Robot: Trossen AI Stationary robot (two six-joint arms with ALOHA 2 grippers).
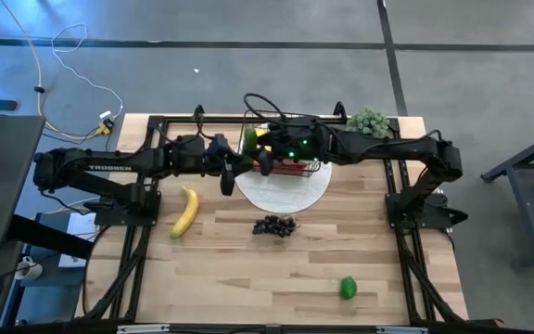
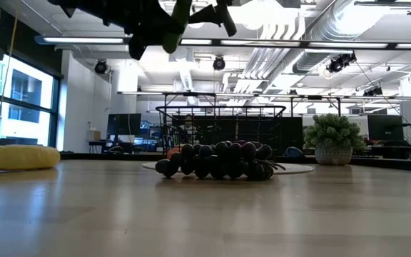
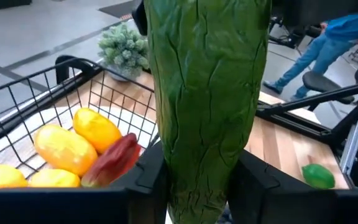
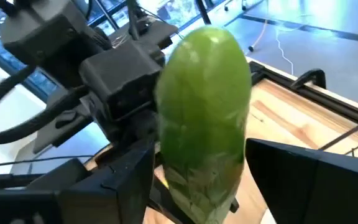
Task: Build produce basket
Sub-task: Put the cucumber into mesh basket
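A long green cucumber point(image 3: 207, 93) hangs in the air at the near-left side of the black wire basket point(image 1: 302, 168), which stands on a round white plate point(image 1: 281, 190). My left gripper point(image 3: 197, 183) is shut on it. My right gripper point(image 4: 201, 180) is open, its fingers on either side of the cucumber's other end point(image 4: 204, 93). In the basket lie yellow fruits point(image 3: 61, 149), an orange point(image 3: 95, 127) and a red chili point(image 3: 114, 158). On the table lie a banana point(image 1: 186, 211), dark grapes point(image 1: 274, 225) and a green lime point(image 1: 349, 288). My left gripper pinches the cucumber between its two fingers point(image 3: 148, 177), near one end point(image 3: 197, 155). The cucumber runs on forward past the fingers and is lifted clear of table and basket. My right gripper has the cucumber's free end between its fingers point(image 4: 123, 180); whether they touch it I cannot tell.
A green bushy plant point(image 1: 369, 121) in a pot stands at the far right corner, behind the basket. Black frame rails point(image 1: 137, 241) run along both table sides. A person in blue point(image 3: 334, 37) sits beyond the table. Bare wood lies near the front edge.
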